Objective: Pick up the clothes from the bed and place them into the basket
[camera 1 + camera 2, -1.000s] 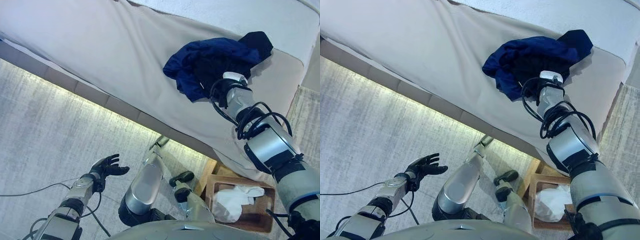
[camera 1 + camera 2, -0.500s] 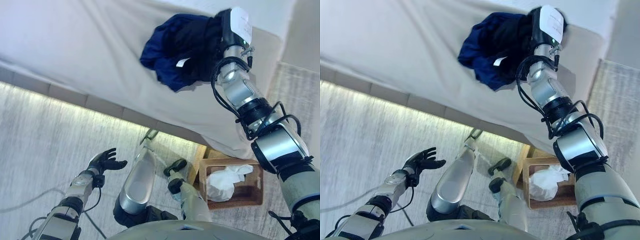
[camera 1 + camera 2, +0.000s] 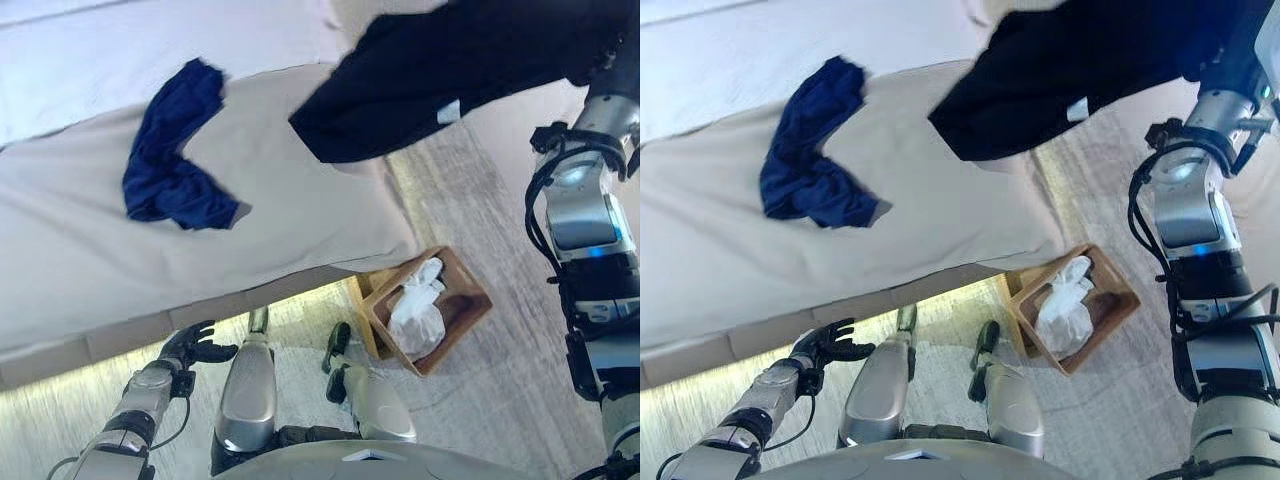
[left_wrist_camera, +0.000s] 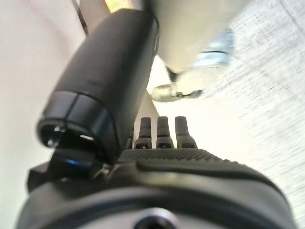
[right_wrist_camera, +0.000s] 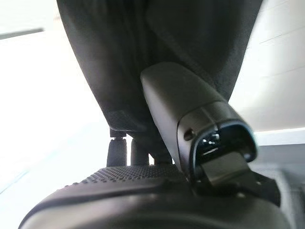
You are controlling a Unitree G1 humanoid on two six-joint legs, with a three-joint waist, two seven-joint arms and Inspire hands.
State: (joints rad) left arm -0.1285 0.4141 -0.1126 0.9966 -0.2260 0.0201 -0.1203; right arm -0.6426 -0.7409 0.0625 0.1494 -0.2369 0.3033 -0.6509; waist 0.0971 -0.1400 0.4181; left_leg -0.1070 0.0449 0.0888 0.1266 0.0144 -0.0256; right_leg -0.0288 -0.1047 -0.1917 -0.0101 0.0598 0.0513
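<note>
A black garment hangs in the air at the upper right, above the bed's corner, with a small white tag showing. My right hand is shut on it; its thumb presses into the dark cloth, which drapes over the fingers. A dark blue garment lies crumpled on the beige bed to the left. The wooden basket stands on the floor by the bed's corner, below the hanging garment, with a white cloth in it. My left hand hangs low by the bed's edge, open and holding nothing.
The bed's side runs across the view with a lit strip beneath it. A pale carpeted floor lies to the right of the bed, around the basket.
The camera has swung. My right hand has lifted the black garment off the bed and away from the blue one, which stays lying there. The left hand is still open.
</note>
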